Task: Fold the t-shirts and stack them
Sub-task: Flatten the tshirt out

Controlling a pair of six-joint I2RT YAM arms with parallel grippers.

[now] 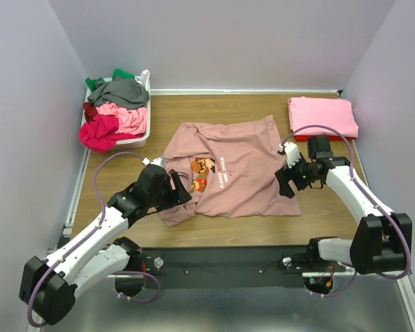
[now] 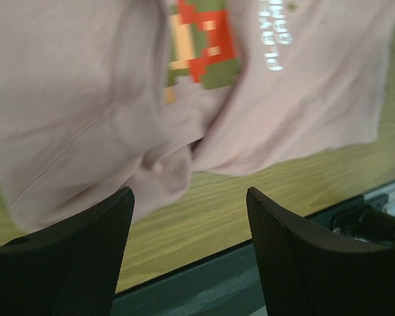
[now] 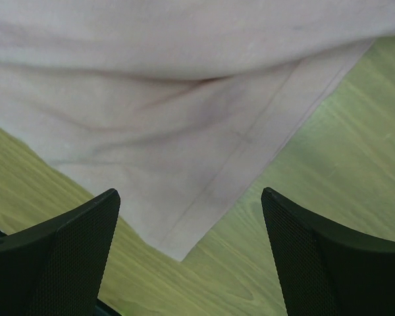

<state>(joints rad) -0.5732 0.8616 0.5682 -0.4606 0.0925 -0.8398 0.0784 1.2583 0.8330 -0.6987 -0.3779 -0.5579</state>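
Left gripper (image 1: 176,187), jaws apart and empty, hangs over the bunched near-left corner of the dusty-pink tee (image 1: 238,155) spread on the table (image 1: 325,207); my right gripper (image 1: 288,181), also released, hovers over its near-right corner; a folded pink tee (image 1: 323,116) lies far right

White lettering (image 1: 225,177) printed on dusty-pink t-shirt (image 1: 242,197), at 3 o'clock from pixel-art print (image 1: 203,173) in top view; letters read "PLAYER" and "GAME OVER", anything more too small to be read. Lettering also seen in left wrist view, toward 1 o'clock, blurred.
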